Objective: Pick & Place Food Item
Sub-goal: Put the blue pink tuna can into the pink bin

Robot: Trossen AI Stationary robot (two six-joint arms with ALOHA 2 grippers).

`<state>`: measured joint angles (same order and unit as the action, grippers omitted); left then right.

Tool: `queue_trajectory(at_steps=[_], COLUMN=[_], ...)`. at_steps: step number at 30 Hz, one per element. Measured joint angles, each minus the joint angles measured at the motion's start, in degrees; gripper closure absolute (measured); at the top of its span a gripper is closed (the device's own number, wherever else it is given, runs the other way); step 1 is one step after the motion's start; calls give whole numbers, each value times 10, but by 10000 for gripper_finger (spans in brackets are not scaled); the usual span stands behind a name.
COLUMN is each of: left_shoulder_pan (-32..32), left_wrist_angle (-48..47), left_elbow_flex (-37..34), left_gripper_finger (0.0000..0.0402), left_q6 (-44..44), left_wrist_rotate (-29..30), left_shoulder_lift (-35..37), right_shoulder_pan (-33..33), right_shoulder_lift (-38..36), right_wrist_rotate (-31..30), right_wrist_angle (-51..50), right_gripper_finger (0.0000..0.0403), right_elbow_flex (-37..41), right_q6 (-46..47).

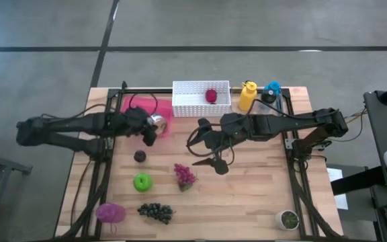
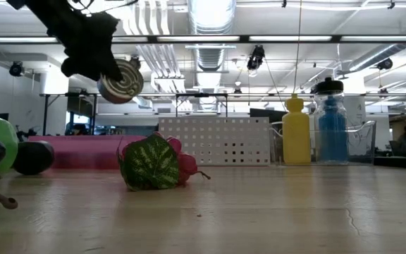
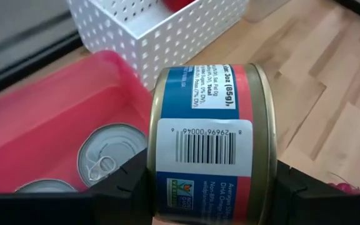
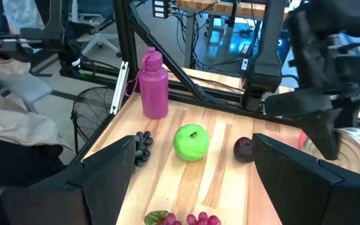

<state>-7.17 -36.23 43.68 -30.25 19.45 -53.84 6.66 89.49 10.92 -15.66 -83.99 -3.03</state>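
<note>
- Two arms were over the table in the high view: the left gripper [image 1: 150, 129] sat left of centre, its fingers clamped on a can [image 1: 156, 121], and the right gripper [image 1: 215, 161] hung near mid-frame, fingers spread wide and empty.
- The can was held in the air at the right edge of the pink bin [image 1: 134, 105], upper left of centre; in the low view it hung clear of the table [image 2: 273, 212] at upper left.
- It lay on its side, short axis level, one flat end facing the low camera. In the left wrist view the fingers [image 3: 120, 187] pinched its two flat ends.
- Risk, I judged: those flat ends could turn or slip in the pinch, dropping the can onto the two cans [image 3: 108, 164] in the bin, or outside it onto the wood.
- Right of it stood the white basket [image 1: 187, 101].
</note>
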Motion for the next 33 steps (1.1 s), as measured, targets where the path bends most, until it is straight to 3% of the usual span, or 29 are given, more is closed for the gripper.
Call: queue_trajectory(at_steps=[8, 15, 33], left_shoulder_pan=[-130, -194, -219], left_wrist_angle=[2, 4, 28], left_elbow_flex=[0, 0, 0], left_gripper_finger=[216, 216, 216], left_q6=[47, 95, 110], left_wrist_rotate=[-136, -222, -241], left_shoulder_lift=[-20, -61, -159], right_shoulder_pan=[0, 0, 0], right_shoulder_lift=[0, 0, 1], right_wrist_rotate=[0, 0, 0], right_wrist_angle=[0, 0, 0], right_gripper_finger=[80, 91, 113], right_elbow_flex=[0, 0, 0], right_q6=[0, 0, 0])
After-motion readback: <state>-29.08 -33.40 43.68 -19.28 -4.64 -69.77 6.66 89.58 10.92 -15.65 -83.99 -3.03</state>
